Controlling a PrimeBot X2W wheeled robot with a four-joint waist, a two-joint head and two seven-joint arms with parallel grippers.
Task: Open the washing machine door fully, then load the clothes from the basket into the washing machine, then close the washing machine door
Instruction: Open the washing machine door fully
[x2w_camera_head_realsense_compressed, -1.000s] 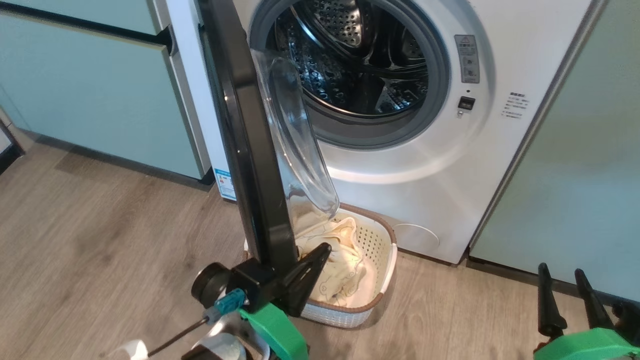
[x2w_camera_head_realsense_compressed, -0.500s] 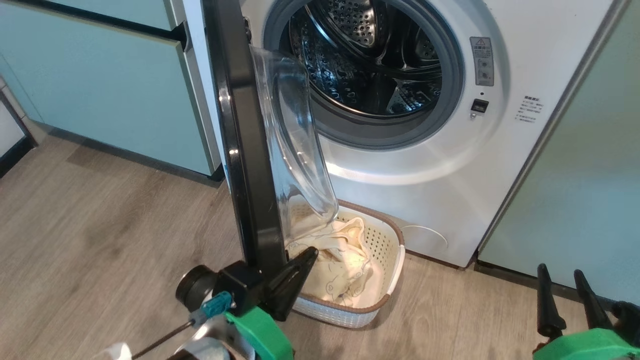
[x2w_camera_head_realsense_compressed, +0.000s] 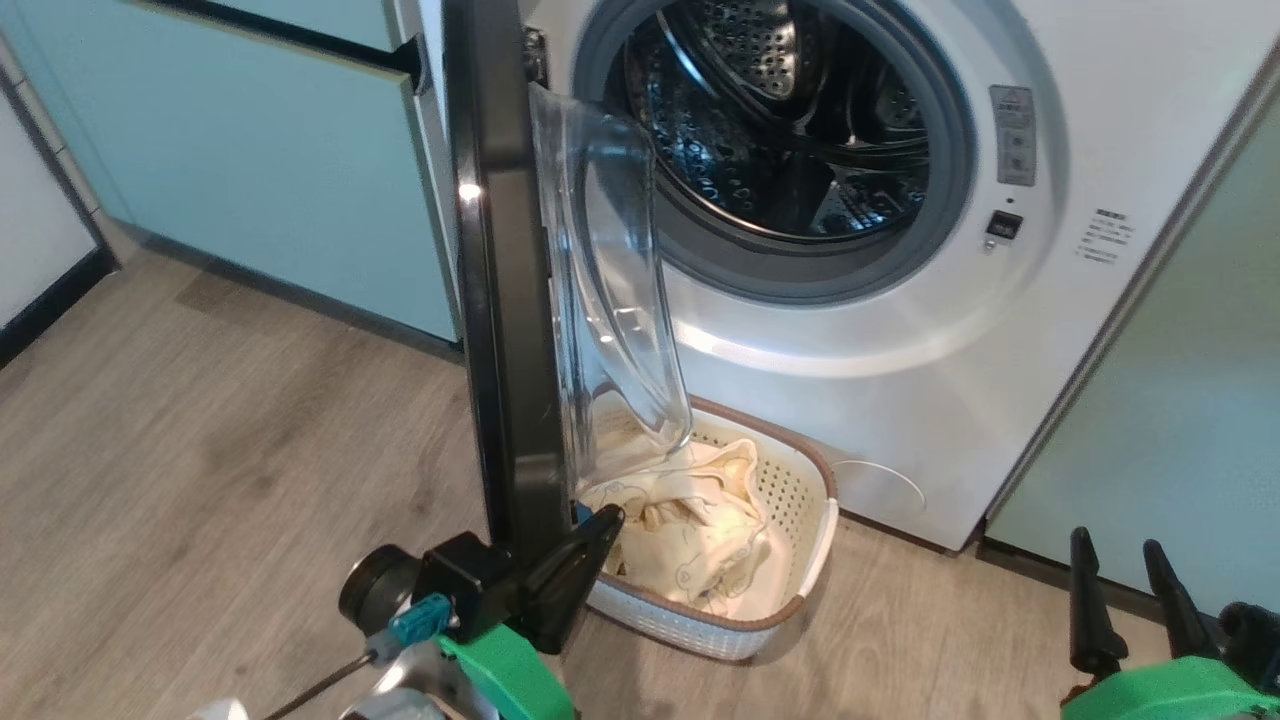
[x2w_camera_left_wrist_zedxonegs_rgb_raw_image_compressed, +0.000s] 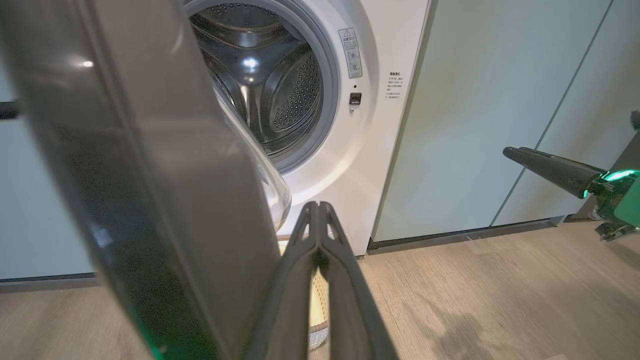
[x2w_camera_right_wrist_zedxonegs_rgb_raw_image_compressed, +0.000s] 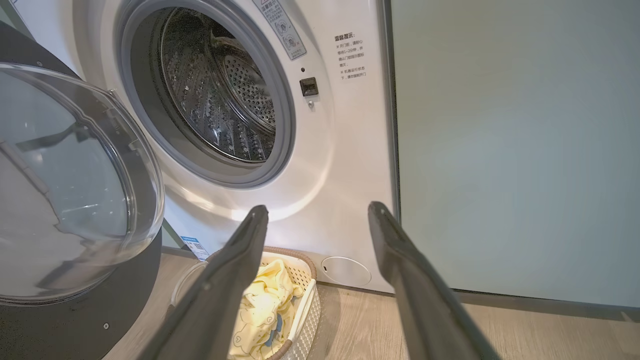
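The left gripper (x2w_camera_head_realsense_compressed: 603, 522), dark fingers pressed together on nothing, sat at the lower centre of the head view, just beside the bottom edge of the large round glossy black door (x2w_camera_head_realsense_compressed: 500, 300), which stood swung out edge-on from the white front-loading washing machine (x2w_camera_head_realsense_compressed: 900, 350). The right gripper (x2w_camera_right_wrist_zedxonegs_rgb_raw_image_compressed: 317, 210) gaped empty at lower right. Pale yellow clothes (x2w_camera_head_realsense_compressed: 700, 540) lay in the white perforated plastic basket (x2w_camera_head_realsense_compressed: 815, 475) below the door.

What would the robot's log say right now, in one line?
washing machine door: open, sticking out | left hand: shut, at its lower edge | right hand: open, empty | clothes: in basket
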